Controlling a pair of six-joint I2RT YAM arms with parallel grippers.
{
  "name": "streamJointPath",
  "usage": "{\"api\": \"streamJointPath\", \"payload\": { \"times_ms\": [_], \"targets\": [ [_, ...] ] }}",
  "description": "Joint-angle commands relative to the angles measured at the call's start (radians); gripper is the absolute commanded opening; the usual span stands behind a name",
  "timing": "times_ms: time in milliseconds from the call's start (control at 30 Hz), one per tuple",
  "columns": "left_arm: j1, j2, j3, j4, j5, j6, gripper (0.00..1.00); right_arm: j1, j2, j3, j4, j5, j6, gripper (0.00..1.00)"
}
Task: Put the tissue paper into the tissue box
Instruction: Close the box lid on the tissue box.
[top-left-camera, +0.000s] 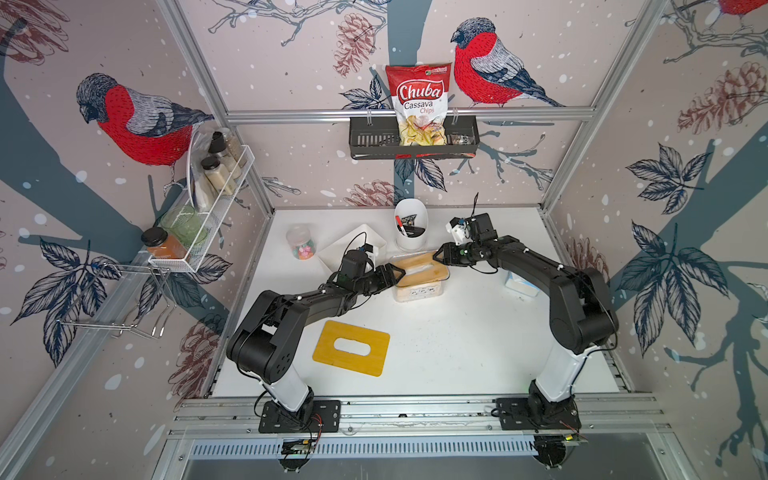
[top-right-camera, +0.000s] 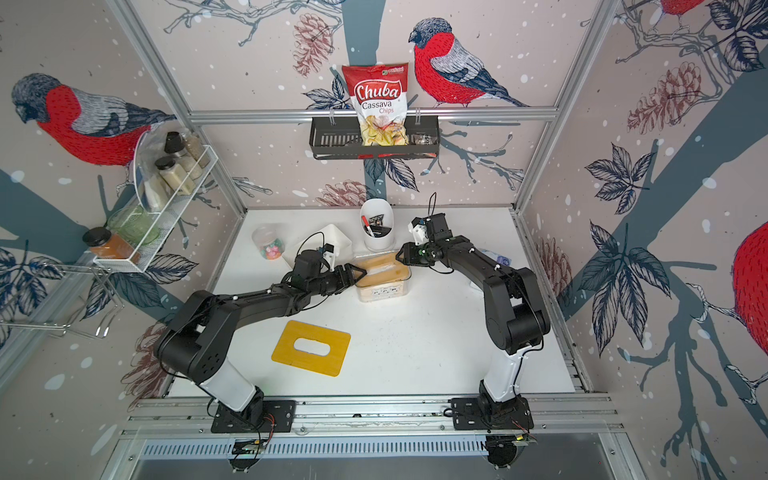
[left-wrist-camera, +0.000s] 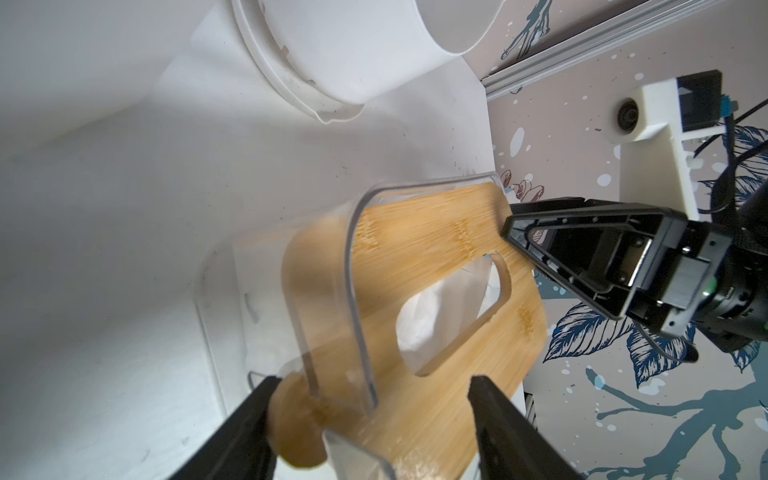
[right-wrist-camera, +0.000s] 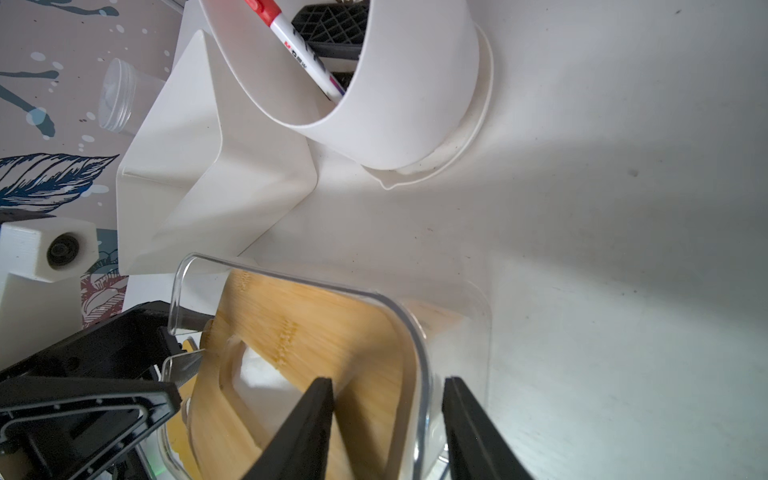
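the tissue (left-wrist-camera: 419, 328) already sits down in the clear box (top-left-camera: 419, 291), a white wad showing through the slot of the bamboo lid (top-left-camera: 415, 266). that lid lies askew in the box's mouth, partly under the rim. a 2nd lid (top-left-camera: 365, 365) lies flat on the tabletop (top-left-camera: 457, 353), well apart from the box and nearer the arm bases.

the box's long axis runs from one claw to the other, so each arm faces 1 short end and neither is clearly nearer. the left claw (left-wrist-camera: 374, 380) is spread, its 2 fingers straddling the end wall and the lid's corner. i cannot tell whether either finger presses.

the right claw (right-wrist-camera: 386, 382) is at the opposite end with its jaws apart. 1 finger is inside over the lid and 1 is outside the wall, with a gap still visible on the inner side, so it has no pinch yet.

what remains is probably seating the lid level along that axis.
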Motion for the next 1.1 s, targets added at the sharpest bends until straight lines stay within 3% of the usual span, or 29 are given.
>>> {"api": "streamJointPath", "payload": {
  "times_ms": [0, 467, 733, 1067],
  "targets": [
    [-0.002, 0.006, 0.007, 0.024, 0.024, 0.012, 0.73, 0.017, -0.004, -0.009, -0.008, -0.030, 0.004, 0.46],
    [-0.012, 0.005, 0.007, 0.001, 0.017, 0.040, 0.70, 0.024, -0.008, -0.016, 0.013, -0.034, 0.033, 0.46],
    [-0.024, 0.001, 0.033, -0.081, -0.050, 0.099, 0.66, 0.002, -0.009, -0.007, 0.001, -0.055, 0.039, 0.55],
    [-0.025, 0.008, 0.036, -0.083, -0.053, 0.099, 0.65, -0.051, -0.066, -0.034, -0.061, -0.030, 0.009, 0.65]
  ]
}}
